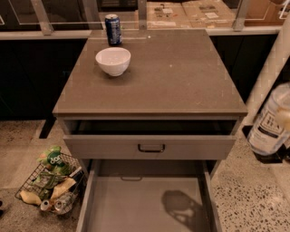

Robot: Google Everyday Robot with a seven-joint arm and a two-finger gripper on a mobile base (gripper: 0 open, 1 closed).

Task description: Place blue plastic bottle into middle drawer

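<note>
At the bottom of the view, closest to the camera, the middle drawer [131, 206] is standing pulled far out of the cabinet, its flat grey bottom lying bare apart from a dark shadow [186, 209] falling across its right half. To its left, a wire basket [30, 185] is sitting on the speckled floor [253, 195], holding crumpled green and yellow packets and a couple of cans. Just above the open drawer, the upper drawer [104, 147] with its black handle [151, 148] is sitting slightly out, showing a dark gap under the counter [172, 77]. At the right edge, level with that upper drawer and well clear of the cabinet's side, the blue plastic bottle [268, 121] is hanging in the air above the floor, outside the middle drawer and tilting a little. The gripper [285, 118] is clamping the bottle from the right, only a pale part of it showing at the frame's edge, with a fixed white post [272, 63] slanting up behind it. Farther back on the counter, a white bowl [113, 60] is sitting left of centre, and a dark blue can [113, 29] is standing upright just behind it near the rear edge. Beyond the counter, flat cardboard boxes [181, 9] are lying behind a glass rail.
</note>
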